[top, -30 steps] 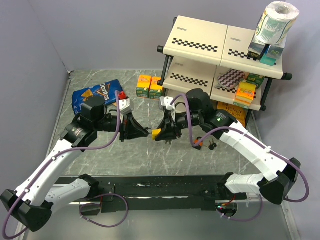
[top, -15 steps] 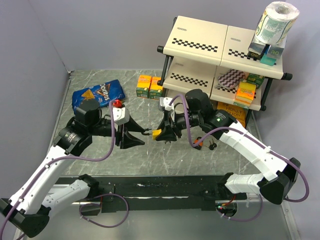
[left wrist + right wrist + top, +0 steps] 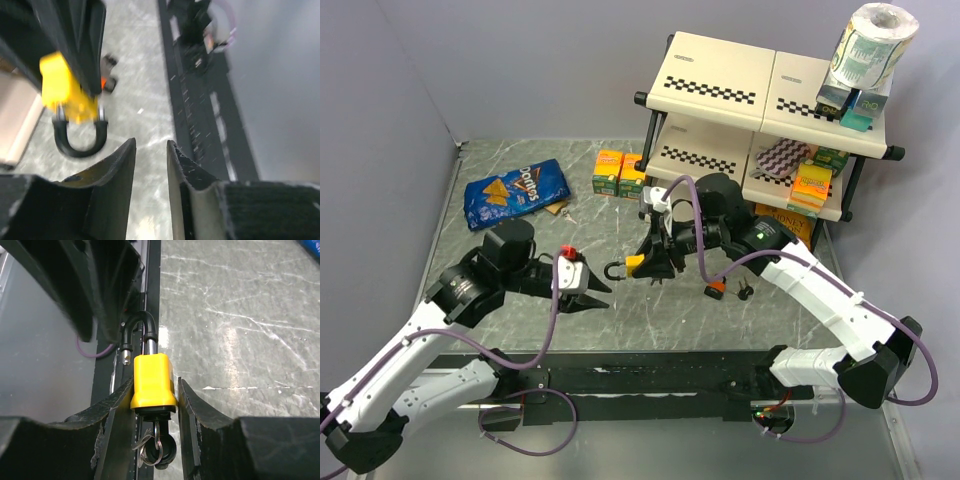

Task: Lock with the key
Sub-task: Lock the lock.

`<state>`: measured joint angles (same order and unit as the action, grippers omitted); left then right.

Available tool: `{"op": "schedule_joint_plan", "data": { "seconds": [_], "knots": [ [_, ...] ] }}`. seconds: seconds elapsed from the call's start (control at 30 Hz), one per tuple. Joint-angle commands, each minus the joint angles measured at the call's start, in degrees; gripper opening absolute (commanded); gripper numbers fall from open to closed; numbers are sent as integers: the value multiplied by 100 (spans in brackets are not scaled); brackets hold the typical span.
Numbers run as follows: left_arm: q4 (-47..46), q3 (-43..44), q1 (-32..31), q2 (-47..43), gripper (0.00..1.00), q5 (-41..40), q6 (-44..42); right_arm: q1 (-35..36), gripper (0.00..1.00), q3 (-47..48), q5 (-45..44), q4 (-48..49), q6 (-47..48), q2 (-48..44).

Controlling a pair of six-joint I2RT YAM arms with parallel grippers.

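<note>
At the near side of the table (image 3: 650, 325), the left gripper (image 3: 150, 150) stands with fingers narrowly parted, holding nothing. Just beyond, the right gripper (image 3: 155, 390) clamps the yellow padlock (image 3: 154, 377) clear of the surface, with its shackle (image 3: 137, 322) sprung and the key (image 3: 159, 450) seated underneath.

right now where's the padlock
The padlock is at the centre of the top view, clamped in the right gripper, just right of the left gripper.

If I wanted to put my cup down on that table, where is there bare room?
Bare table lies between the chip bag and the back wall, and between the padlock and the black rail. Crowded: by the shelf rack, and mid-table around the left claw and right claw.
</note>
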<state>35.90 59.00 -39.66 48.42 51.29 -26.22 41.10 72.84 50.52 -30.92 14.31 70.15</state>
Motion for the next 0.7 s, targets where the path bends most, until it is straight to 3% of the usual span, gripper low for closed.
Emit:
{"op": "schedule_joint_plan", "data": {
  "seconds": [0.0, 0.17, 0.37, 0.5, 0.57, 0.67],
  "knots": [
    [347, -73, -42, -228, 39, -795, -797, -41, 0, 336, 309, 332, -130, -142],
    [59, -266, -42, -492, 56, -909, -69, -50, 0, 275, 265, 244, 37, -221],
    [-819, -171, -24, -220, 67, -1121, 1433, 12, 0, 327, 265, 192, 335, -292],
    [-1181, 138, -24, 88, 66, -200, 2548, 161, 0, 450, 98, -46, 731, -300],
    [-1199, 182, -24, 132, 62, 38, 2587, 214, 0, 459, 46, -72, 845, -344],
    [-1164, 121, -24, 176, 47, 276, 2587, 310, 0, 433, -86, -107, 1021, -379]
  ]
}}
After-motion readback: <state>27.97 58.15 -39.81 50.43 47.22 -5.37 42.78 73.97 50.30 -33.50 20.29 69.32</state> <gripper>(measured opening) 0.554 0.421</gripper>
